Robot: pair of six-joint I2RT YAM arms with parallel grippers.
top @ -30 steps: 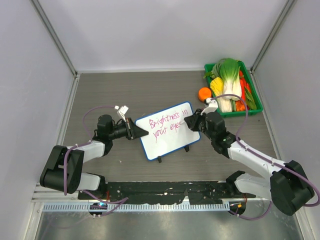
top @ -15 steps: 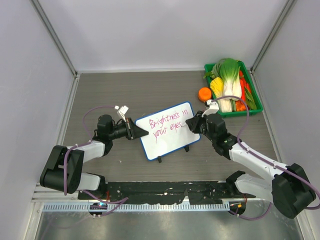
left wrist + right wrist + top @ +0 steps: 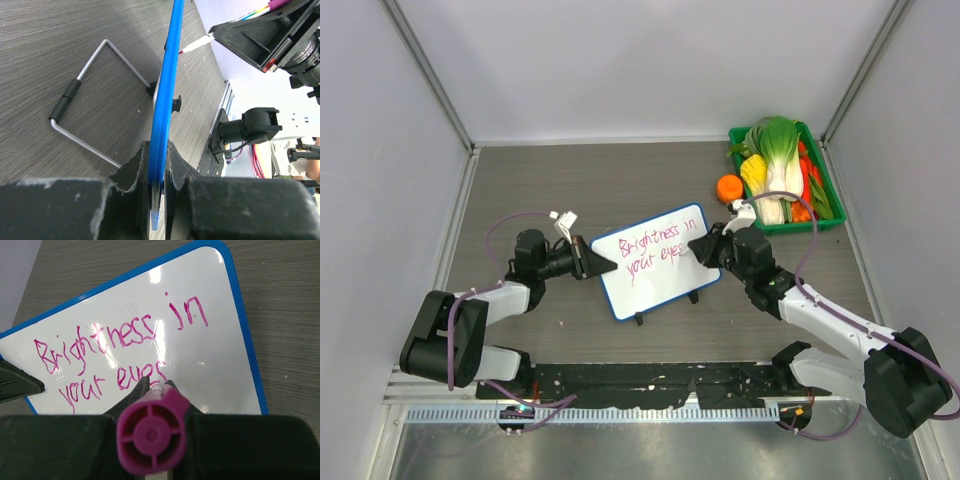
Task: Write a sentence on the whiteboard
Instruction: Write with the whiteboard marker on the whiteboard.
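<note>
**Pen at the end of the second line, board pinched by its edge**

The grey wood-grain surface (image 3: 620,180) carries at its middle the small rectangular whiteboard with a thin blue frame (image 3: 650,292). It stands tilted on its black feet, with a bent wire stand (image 3: 85,85) behind it. At the far right sits a green plastic crate (image 3: 790,228) of vegetables, with a round orange fruit (image 3: 729,187) just beside it.

The left fingers (image 3: 131,170) are closed tight on the board's left edge, with the blue frame sandwiched between them. The right fingers (image 3: 132,401) are clamped round a pink-capped marker (image 3: 151,432). Its tip is at the board's right part, where the pink handwritten sentence (image 3: 120,355) ends: "Brightness in your eyes". Whether a full stop is down, I cannot tell.

The board looks light and stiff with a glossy face, so it would likely skid or tip under pen pressure. The frame edge opposite the pen seems the right place to hold it. That grip braces the board and stays clear of the wet ink, which would smudge.
</note>
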